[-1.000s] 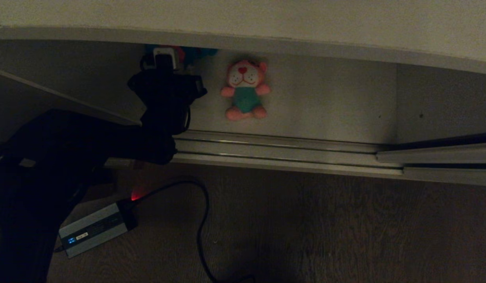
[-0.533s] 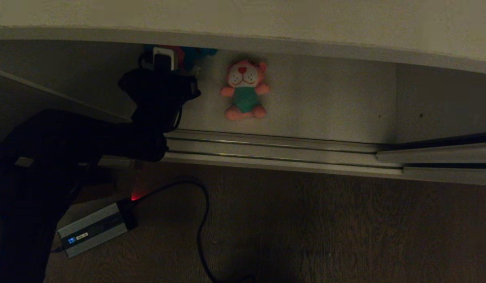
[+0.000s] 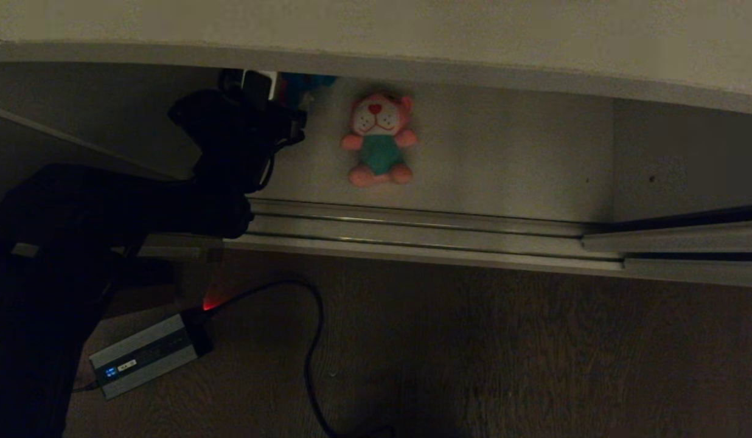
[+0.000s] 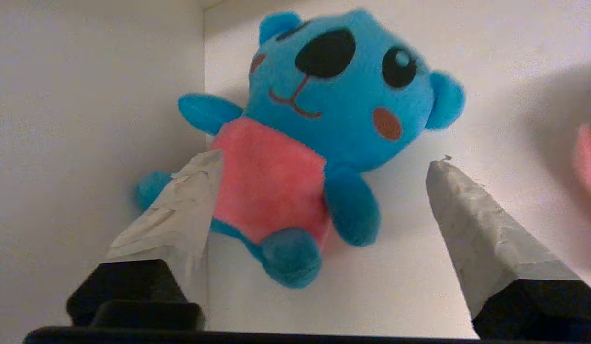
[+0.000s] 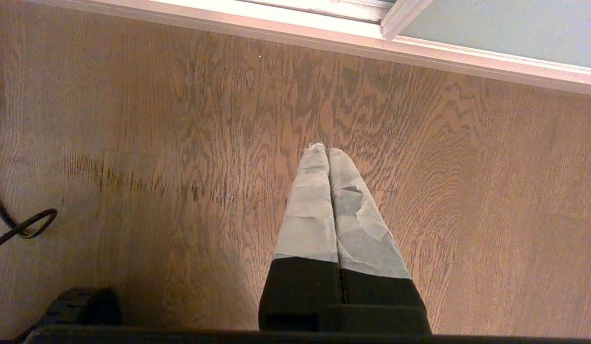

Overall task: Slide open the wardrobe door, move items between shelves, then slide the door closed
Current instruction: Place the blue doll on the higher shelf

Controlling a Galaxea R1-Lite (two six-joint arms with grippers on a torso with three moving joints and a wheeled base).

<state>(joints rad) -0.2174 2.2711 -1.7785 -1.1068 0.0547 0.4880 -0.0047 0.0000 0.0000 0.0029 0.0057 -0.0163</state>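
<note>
Here no legible writing; left end effector (image 4: pixel 324 162) spread wide around blue plush (image 4: pixel 324 124).

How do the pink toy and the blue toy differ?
The pink toy has a white face and a teal shirt; the blue toy has a blue face and a pink belly. The pink toy lies in the open on the shelf; the blue toy sits in the corner, between the left gripper's open fingers. Both are small plush animals.
</note>
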